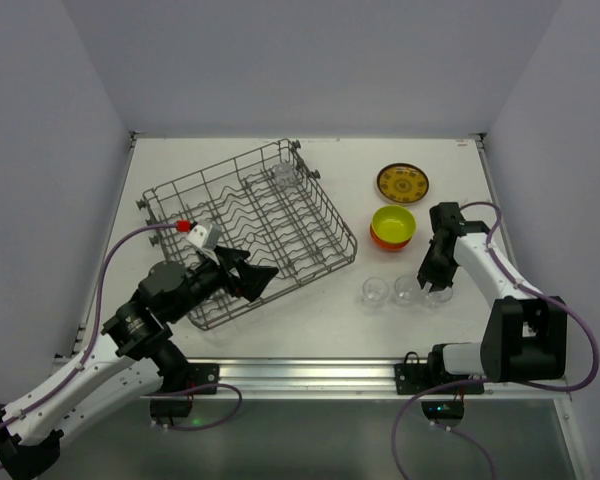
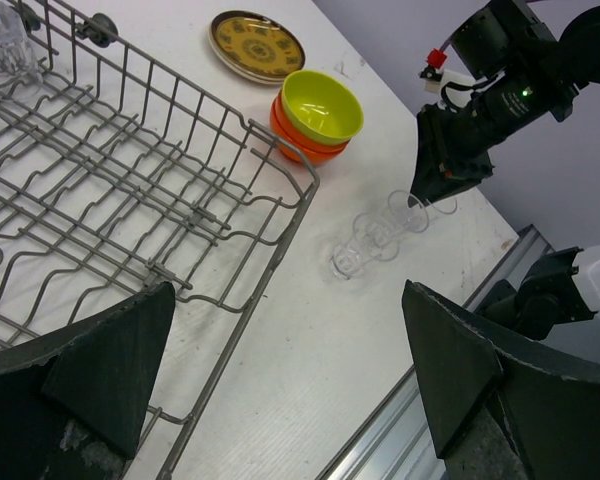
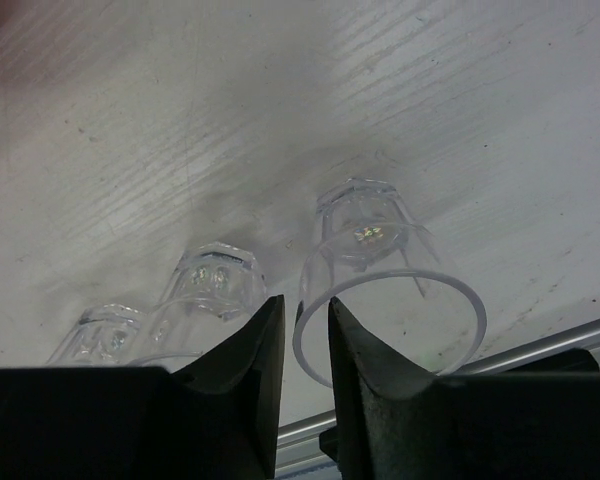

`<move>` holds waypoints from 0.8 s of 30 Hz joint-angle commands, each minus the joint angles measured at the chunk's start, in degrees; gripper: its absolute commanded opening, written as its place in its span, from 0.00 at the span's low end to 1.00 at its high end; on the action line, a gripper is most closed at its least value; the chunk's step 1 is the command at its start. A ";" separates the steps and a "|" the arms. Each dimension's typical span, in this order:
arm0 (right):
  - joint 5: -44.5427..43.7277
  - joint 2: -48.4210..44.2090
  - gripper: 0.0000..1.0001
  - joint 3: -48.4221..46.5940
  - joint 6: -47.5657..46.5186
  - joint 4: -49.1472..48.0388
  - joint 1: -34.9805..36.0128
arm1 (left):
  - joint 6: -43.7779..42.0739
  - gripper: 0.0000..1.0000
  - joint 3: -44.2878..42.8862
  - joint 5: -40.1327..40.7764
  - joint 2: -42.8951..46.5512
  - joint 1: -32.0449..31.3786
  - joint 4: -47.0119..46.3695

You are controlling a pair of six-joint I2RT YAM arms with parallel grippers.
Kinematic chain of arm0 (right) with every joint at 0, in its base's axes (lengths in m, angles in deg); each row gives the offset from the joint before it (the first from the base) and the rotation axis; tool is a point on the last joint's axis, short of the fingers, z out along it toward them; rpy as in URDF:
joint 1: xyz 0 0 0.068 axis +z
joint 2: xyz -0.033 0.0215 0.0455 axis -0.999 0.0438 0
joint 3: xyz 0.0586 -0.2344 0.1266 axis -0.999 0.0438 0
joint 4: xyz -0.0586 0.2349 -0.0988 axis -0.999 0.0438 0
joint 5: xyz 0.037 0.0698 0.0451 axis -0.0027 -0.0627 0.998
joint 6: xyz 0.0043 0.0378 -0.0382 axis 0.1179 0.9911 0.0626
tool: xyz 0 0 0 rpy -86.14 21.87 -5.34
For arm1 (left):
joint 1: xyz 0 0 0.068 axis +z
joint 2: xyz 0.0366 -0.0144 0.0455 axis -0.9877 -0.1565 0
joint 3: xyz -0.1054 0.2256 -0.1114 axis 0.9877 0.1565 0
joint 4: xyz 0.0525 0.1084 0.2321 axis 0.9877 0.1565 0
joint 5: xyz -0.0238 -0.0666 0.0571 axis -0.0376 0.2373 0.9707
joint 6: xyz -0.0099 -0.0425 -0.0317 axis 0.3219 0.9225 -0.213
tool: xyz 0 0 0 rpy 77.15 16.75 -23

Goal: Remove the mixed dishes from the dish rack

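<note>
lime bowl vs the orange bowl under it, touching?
Touching. The left wrist view shows the lime bowl nested in the orange bowl: its wall sits down inside the orange rim with no gap visible.

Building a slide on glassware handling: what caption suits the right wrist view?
Right end effector astride the rim of a clear glass cup on the table, two more cups alongside.

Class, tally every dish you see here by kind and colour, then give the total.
Clear glass cups: 4 (three on the table, one in the dish rack)
Lime-yellow bowl: 1
Orange bowls: 2, it seems, nested under it
Brown-gold patterned plates: 2, stacked
Total: 9
</note>
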 commanded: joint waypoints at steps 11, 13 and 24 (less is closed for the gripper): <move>-3.69 -7.29 0.37 -10.69 0.05 8.84 -0.28 | -0.96 1.00 0.14 -0.63 -2.01 -0.12 -1.69; -3.96 -9.13 0.37 -13.16 -0.04 10.70 -0.37 | 0.27 1.00 0.23 1.12 -2.98 -0.12 -2.22; 27.04 -39.69 0.98 -4.40 -1.89 -14.15 0.77 | 5.81 1.00 -5.99 16.07 -21.60 2.24 -8.02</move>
